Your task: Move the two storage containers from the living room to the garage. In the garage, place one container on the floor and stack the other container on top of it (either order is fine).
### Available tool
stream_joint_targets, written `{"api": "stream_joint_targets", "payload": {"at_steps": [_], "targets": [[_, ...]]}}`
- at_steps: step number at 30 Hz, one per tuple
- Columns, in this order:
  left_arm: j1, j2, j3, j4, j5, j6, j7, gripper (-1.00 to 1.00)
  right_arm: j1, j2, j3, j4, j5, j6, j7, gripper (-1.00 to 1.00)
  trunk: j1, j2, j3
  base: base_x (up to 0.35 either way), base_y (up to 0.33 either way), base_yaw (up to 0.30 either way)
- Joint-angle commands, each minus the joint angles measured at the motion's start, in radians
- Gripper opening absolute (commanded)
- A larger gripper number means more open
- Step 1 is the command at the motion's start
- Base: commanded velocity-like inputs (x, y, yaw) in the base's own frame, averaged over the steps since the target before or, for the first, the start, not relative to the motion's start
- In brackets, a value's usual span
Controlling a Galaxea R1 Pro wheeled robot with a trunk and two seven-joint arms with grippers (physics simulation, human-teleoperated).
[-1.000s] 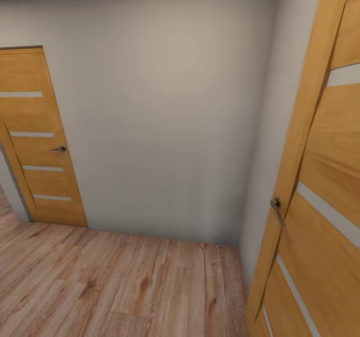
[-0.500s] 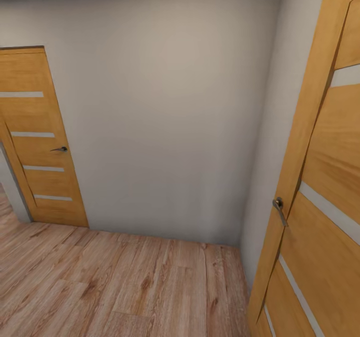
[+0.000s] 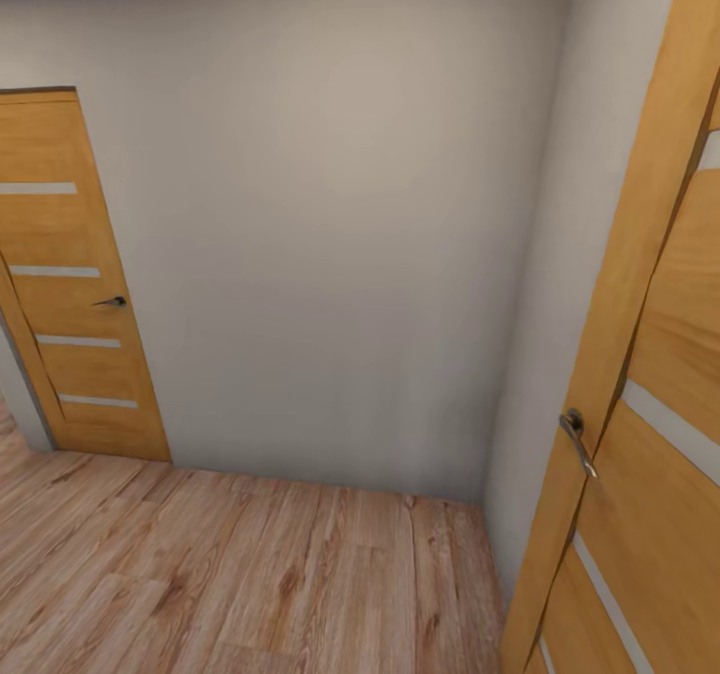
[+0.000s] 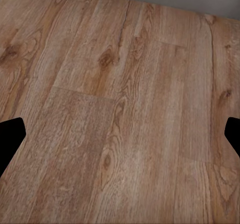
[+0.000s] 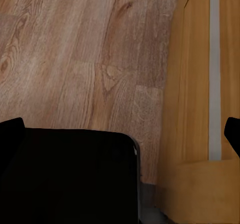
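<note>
1. The robot faces a corner of plain wall (image 3: 330,224) above light wood-plank flooring (image 3: 250,574). A closed wooden door (image 3: 70,284) stands in that wall to the left, and a second wooden door (image 3: 650,404) with a metal lever handle (image 3: 577,439) runs close along the robot's right side.

2. The relation the coming move depends on cannot be read here: neither storage container appears in these pictures, so which way one lies from either claw, how its long axis runs, and which arm is nearer are all unknown. The plank flooring suggests the robot is in transit and not in the garage, whose floor would be dark concrete.

3. The left gripper (image 4: 120,134) points down at bare planks, its two dark fingertips (image 4: 10,136) spread wide at the picture's edges with nothing between them.

4. The right gripper (image 5: 120,134) also points floorward, its fingertips (image 5: 10,131) likewise well apart and empty. A dark boxy part, probably the robot's own base (image 5: 70,176), lies under it, and the right-hand door sits just beside that claw, so clearance on that side looks tight for any turn.

5. Both arms appear tucked low in a carrying-free travel pose.
</note>
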Motion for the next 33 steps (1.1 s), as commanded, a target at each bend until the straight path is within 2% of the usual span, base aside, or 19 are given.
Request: {"api": "stream_joint_targets", "payload": {"at_steps": [1,17,25,33], "targets": [[-0.001,0.000,-0.001,0.004,0.005,-0.006,-0.001,1.00,0.000,0.000,0.006,0.001,-0.002,-0.003,-0.002,1.00,0.001,-0.001,0.000,0.053,0.000,0.000],[-0.001,0.000,-0.001,0.004,0.005,-0.006,-0.001,1.00,0.000,-0.001,0.006,0.001,-0.002,-0.003,-0.002,1.00,0.001,-0.001,0.000,0.008,0.000,0.000],[-0.001,0.000,-0.001,0.004,0.005,-0.006,-0.001,1.00,0.000,-0.001,0.006,0.001,-0.002,-0.003,-0.002,1.00,0.001,-0.001,0.000,0.228,0.000,0.000],[-0.001,0.000,-0.001,0.004,0.005,-0.006,-0.001,1.00,0.000,-0.001,0.006,0.001,-0.002,-0.003,-0.002,1.00,0.001,-0.001,0.000,0.034,0.000,0.000]]}}
